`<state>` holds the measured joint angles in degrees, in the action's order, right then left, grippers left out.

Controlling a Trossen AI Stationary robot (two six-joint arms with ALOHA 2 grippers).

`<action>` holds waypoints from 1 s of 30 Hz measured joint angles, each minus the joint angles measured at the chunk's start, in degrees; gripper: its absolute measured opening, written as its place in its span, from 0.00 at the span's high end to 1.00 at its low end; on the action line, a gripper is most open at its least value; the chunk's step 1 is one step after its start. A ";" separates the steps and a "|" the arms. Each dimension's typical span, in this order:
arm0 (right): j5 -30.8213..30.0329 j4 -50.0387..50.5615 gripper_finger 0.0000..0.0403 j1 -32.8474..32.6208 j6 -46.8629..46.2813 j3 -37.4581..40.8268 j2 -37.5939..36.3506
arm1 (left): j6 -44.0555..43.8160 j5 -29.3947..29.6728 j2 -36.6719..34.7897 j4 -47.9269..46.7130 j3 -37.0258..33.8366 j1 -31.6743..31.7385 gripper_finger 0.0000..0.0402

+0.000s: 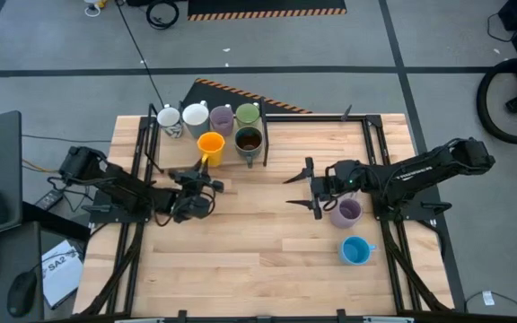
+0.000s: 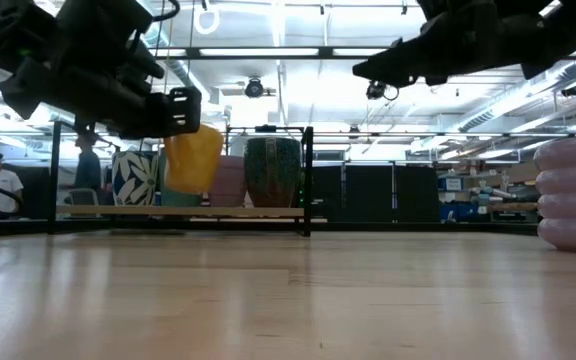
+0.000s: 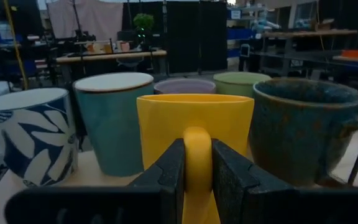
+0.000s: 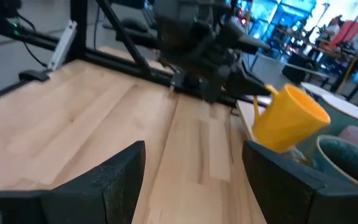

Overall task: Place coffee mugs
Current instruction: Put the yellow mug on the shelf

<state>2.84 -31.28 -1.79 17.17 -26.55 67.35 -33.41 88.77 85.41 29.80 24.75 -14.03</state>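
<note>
The left gripper point(image 3: 197, 174) clamps the orange mug point(image 1: 211, 144) by its handle, lifted and tilted beside the mugs at the table's point(image 1: 258, 251) far edge. The right gripper point(image 1: 300, 189) hangs open mid-table, near the lilac mug point(image 1: 346, 212).

Orange mug point(image 1: 211, 144): held by its handle, lifted clear of the tabletop and tilted, just in front of the back row. Back row, left to right: white leaf-patterned mug point(image 1: 169, 118), white-rimmed teal mug point(image 1: 195, 115), lilac mug point(image 1: 222, 118), green mug point(image 1: 248, 114); dark teal-green mug point(image 1: 249, 141) stands before the green one. Second lilac mug point(image 1: 346, 212) and blue mug point(image 1: 355, 250) stand upright, close together on the right.
</note>
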 joint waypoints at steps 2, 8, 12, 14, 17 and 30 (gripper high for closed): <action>0.25 -0.47 0.32 0.12 -0.02 0.00 0.00 | 1.03 -1.42 0.10 -0.13 0.00 0.54 0.85; 0.25 -0.41 0.32 0.12 -0.02 0.00 -0.01 | 4.30 -5.92 0.10 0.61 0.00 3.85 0.84; 0.25 -0.38 0.32 0.12 -0.02 0.00 0.00 | 4.56 -8.22 0.10 0.73 0.00 5.60 0.84; 0.27 -0.22 0.32 0.10 -0.02 0.00 0.00 | 4.57 -8.30 0.10 0.72 0.00 5.96 0.84; 0.29 0.10 0.32 0.12 -0.02 0.00 -0.01 | 4.81 -8.28 0.10 0.73 0.00 6.24 0.84; 0.40 1.79 0.32 0.07 -0.68 0.00 0.00 | 7.10 -16.34 0.10 1.14 0.04 11.54 0.84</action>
<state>3.24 -29.48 -1.72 16.49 -26.55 67.35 -26.30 72.43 85.52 30.94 24.80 -2.49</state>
